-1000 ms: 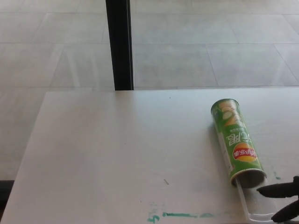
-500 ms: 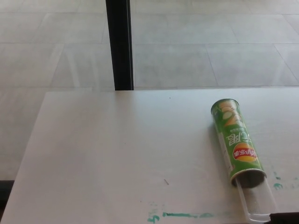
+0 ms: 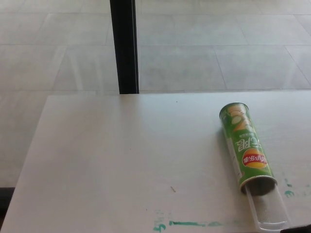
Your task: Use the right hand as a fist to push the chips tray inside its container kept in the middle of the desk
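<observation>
White table (image 3: 121, 160): pale top with green marks near the front edge; it carries everything here.
Green can (image 3: 246, 148): lies on its side at the table's right, long axis running from far to near, leaning slightly rightward; open mouth faces the robot.
Clear tray (image 3: 268, 209): sticks out of that mouth toward the near edge, in line with the can, partly inserted.
Right hand (image 3: 297, 228): only a dark sliver at the bottom right corner, just beside the tray's end; I cannot tell its fingers' state.
Left hand: not visible.
Push advice: close a fist, meet the tray's end squarely, drive along the can's axis, away from the robot.
</observation>
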